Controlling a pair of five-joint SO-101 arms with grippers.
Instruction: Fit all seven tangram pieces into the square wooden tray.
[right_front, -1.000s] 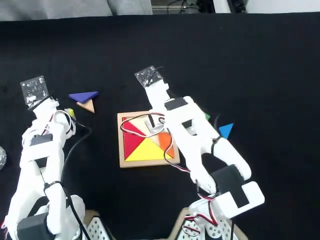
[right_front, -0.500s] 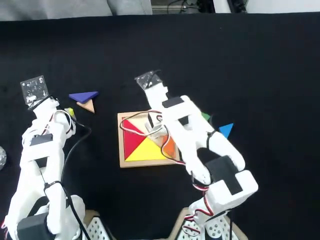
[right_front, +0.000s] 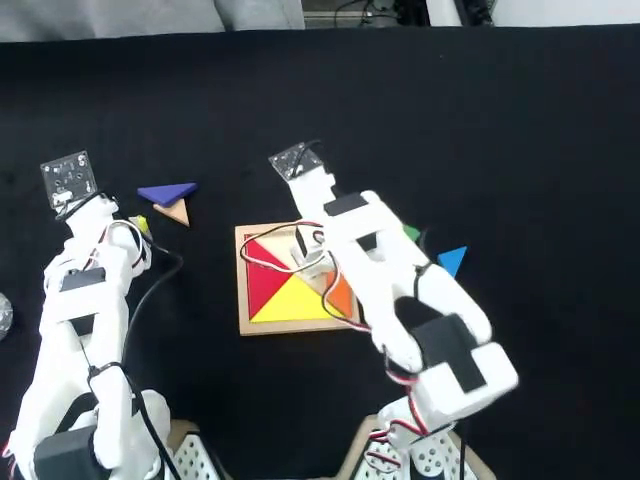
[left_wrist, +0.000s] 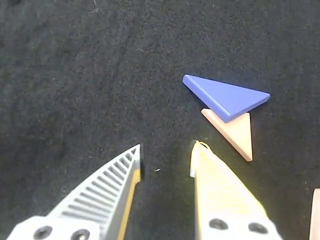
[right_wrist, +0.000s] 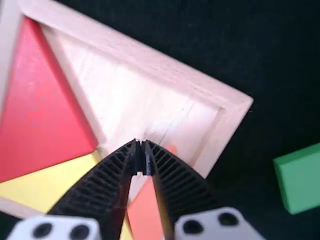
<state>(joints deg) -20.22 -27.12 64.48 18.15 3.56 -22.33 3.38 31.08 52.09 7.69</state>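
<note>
Right wrist view: right pincer (right_wrist: 140, 150) closed over bare corner of tray (right_front: 290, 327), arm-covered in high view; 3 pieces in tray (red (right_front: 263, 283), yellow (right_front: 293, 300), orange (right_front: 340, 295)), 2 left (blue (right_front: 167, 192), tan (right_front: 174, 211)) by open left pincer (left_wrist: 166, 147), 2 right (green (right_front: 411, 233), light-blue (right_front: 451, 261)).

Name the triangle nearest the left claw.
The small tan triangle: it lies just off the tip of the open left claw, while the bigger dark blue triangle touching it sits farther out.

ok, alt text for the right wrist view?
The right gripper, shut, points into the square wooden tray over bare wood near a corner. Red triangle and yellow piece lie in the tray, an orange piece under the fingers; a green piece lies outside on the black cloth.
</note>
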